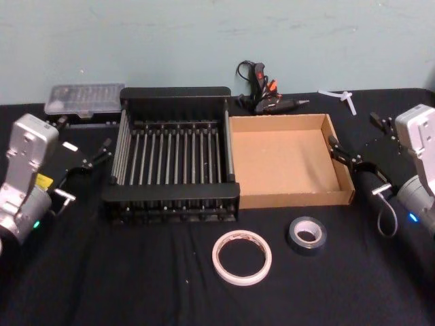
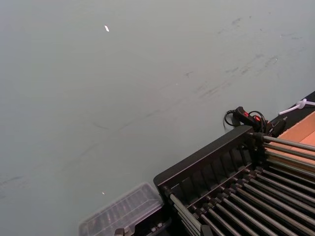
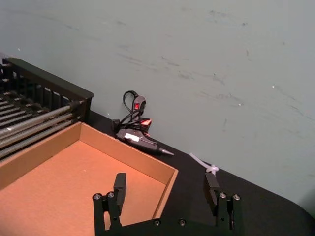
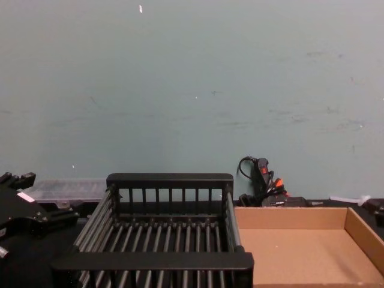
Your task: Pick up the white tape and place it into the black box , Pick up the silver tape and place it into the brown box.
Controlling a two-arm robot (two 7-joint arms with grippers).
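Note:
The white tape (image 1: 242,257) lies flat on the black cloth in front of the black box (image 1: 173,98), a slatted crate. To its right lies the smaller silver tape (image 1: 307,234), just in front of the brown box (image 1: 292,200), a cardboard tray touching the crate's right side. My left gripper (image 1: 87,168) hangs open left of the crate, holding nothing. My right gripper (image 1: 353,164) hovers open by the tray's right wall; its fingers (image 3: 119,183) stand wide apart over the tray's far right corner (image 3: 170,183). The crate (image 4: 171,179) and the tray (image 4: 288,216) hold nothing.
A black glue gun (image 1: 264,95) with its cord lies behind the tray against the wall. A clear plastic case (image 1: 85,99) sits behind the crate's left corner. A white plastic piece (image 1: 343,97) lies at the back right. Open cloth surrounds both tapes at the front.

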